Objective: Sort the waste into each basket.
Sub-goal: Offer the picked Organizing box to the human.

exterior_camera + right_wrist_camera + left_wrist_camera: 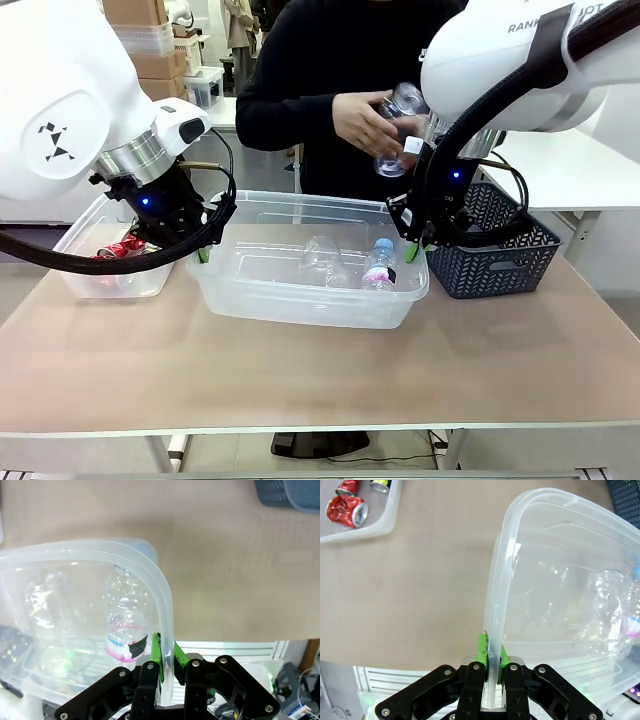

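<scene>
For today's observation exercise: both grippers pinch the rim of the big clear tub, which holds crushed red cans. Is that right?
Not quite. The big clear tub holds clear plastic bottles, as the front view shows; the crushed red cans lie in the smaller tub. Both the left gripper and right gripper do pinch its rim.

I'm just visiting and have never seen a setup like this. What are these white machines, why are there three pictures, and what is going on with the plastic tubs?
The white machines are two robot arms. The front picture looks across the table at a person holding a clear bottle. The other two pictures come from cameras on the arms' wrists. Each arm ends in a two-finger clamp: the left gripper and right gripper each pinch opposite rims of the big clear tub, which holds plastic bottles. A smaller tub holds crushed red cans. A dark blue basket stands beside.
</scene>
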`<state>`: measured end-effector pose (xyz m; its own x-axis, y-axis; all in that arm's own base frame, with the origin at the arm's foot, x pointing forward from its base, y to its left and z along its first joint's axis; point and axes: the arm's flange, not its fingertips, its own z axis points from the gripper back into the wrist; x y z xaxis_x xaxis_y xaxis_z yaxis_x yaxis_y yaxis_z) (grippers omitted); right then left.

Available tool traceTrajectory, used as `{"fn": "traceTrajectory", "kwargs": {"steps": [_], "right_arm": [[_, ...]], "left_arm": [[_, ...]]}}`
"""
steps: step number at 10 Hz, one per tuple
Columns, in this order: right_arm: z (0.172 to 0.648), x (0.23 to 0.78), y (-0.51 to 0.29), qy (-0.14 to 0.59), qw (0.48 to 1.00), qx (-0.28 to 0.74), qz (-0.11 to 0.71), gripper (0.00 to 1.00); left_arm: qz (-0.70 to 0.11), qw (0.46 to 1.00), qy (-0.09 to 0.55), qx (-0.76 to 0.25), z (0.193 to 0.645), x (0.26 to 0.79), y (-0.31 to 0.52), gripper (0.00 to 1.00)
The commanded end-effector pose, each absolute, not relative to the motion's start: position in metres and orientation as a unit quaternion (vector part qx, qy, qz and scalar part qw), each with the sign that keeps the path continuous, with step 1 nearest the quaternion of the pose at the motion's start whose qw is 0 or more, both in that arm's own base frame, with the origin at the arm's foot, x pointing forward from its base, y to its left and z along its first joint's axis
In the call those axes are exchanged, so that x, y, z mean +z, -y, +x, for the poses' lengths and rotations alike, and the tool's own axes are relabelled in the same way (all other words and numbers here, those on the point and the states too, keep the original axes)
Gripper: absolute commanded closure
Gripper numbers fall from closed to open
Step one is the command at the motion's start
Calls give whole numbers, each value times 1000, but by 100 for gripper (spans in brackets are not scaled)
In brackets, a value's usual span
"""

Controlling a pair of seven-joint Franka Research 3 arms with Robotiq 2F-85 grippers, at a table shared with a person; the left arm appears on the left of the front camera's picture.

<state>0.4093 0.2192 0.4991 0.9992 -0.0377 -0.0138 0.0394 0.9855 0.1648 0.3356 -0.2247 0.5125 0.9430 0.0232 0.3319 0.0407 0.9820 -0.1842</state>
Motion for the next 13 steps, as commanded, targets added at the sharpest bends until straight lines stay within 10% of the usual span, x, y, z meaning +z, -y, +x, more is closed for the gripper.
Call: {"fn": "traceTrajectory", "kwargs": {"steps": [1,13], "right_arm": [[407,501,-217,-8,995,-22,94,95],[407,501,-217,-8,995,-22,94,95]], "left_arm": [[-93,981,172,-1,339,514,222,94],[-93,981,172,-1,339,514,222,94]]}}
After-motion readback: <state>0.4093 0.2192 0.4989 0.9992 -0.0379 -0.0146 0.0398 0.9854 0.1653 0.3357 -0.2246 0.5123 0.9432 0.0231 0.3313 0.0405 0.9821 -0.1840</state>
